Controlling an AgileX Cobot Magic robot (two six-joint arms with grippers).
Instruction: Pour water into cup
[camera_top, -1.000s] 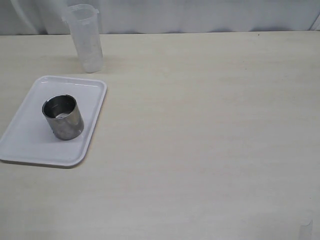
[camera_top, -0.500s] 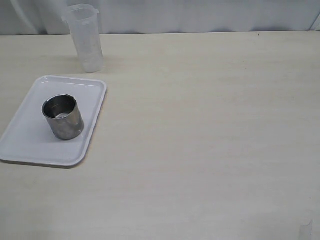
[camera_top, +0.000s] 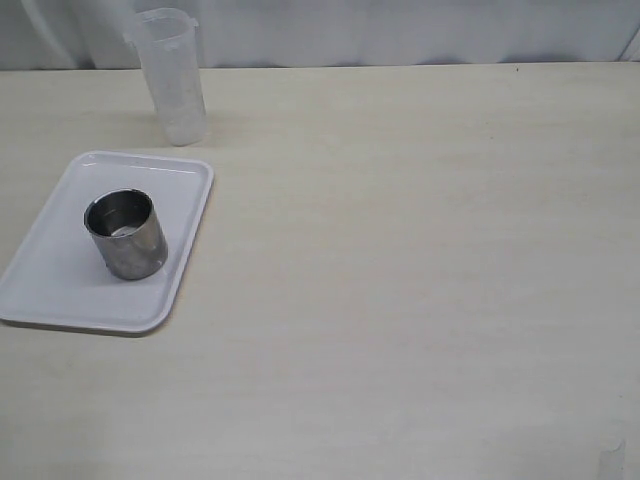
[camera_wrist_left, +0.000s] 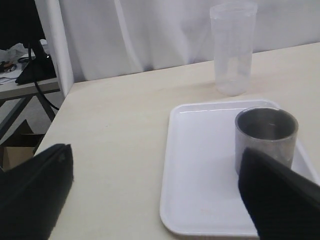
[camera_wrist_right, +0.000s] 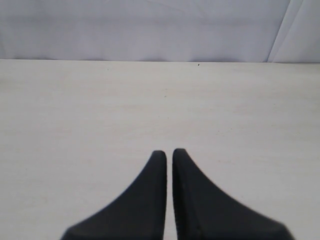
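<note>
The steel cup (camera_top: 125, 235) stands upright on a white tray (camera_top: 60, 285) at the table's left. Behind the tray stands a tall translucent beaker (camera_top: 172, 75); I cannot make out the water through its cloudy wall. Neither gripper shows in the exterior view. In the left wrist view my left gripper (camera_wrist_left: 155, 150) is open and empty, its jaws spread wide, short of the tray (camera_wrist_left: 200, 150), with the cup (camera_wrist_left: 266, 135) and beaker (camera_wrist_left: 232, 47) beyond. My right gripper (camera_wrist_right: 169, 152) is shut on nothing, above bare table, with none of the task's objects in its view.
The pale wooden table (camera_top: 420, 260) stretches right of the tray. A white curtain (camera_top: 400, 30) hangs along its far edge. Past the table's left edge, the left wrist view shows a side desk with cables (camera_wrist_left: 25, 70).
</note>
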